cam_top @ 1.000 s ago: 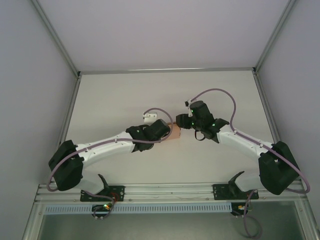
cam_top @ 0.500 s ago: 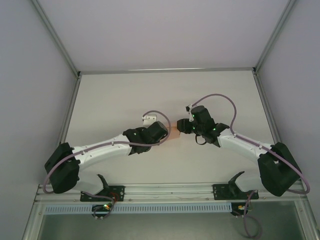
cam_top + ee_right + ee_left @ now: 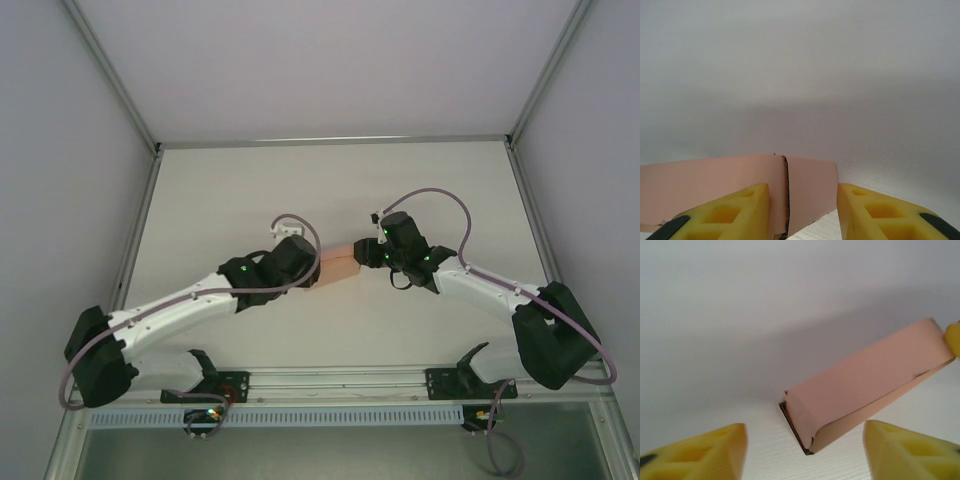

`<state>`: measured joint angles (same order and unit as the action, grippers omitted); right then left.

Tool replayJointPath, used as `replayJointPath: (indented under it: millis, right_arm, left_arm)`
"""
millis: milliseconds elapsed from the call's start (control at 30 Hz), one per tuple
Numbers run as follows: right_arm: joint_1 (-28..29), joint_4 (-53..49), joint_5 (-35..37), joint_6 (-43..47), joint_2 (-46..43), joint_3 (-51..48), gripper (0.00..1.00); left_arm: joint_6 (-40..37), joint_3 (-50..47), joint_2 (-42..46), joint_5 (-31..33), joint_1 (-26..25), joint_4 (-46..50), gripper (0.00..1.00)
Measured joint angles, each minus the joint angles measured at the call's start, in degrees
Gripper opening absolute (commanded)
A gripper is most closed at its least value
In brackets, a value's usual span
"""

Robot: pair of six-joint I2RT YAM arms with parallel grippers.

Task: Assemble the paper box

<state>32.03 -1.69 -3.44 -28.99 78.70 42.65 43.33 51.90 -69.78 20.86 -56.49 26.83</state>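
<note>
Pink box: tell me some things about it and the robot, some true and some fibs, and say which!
1. The paper box is pink. True.
2. It is held up off the table. True.
3. The left tool is squeezing it. False: its fingers stand wide apart, not touching it.
4. It is a flat sheet. False: it is folded into a long box shape.
5. The right tool is shut tight. False: it is part open, holding the box's other end.
</note>
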Motion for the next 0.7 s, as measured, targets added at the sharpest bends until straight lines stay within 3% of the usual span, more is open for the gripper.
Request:
replayJointPath:
  millis: [200,333,700]
  right_arm:
    - [0.07,0.02,0.02,0.02,0.09,0.00,0.40]
    - [0.09,0.02,0.02,0.02,0.13,0.00,0.40]
    - [0.17,0.22,0.13,0.00,0.57,0.00,0.40]
  left_arm:
    - [3.28,-6.84,4.68,-7.13,9.51,-7.10,0.84]
    - [4.28,-10.32,3.45,-11.82,11.69,-10.80,0.83]
    - [9.16,-17.35,2.78,-19.43,13.22,-23.12,0.56]
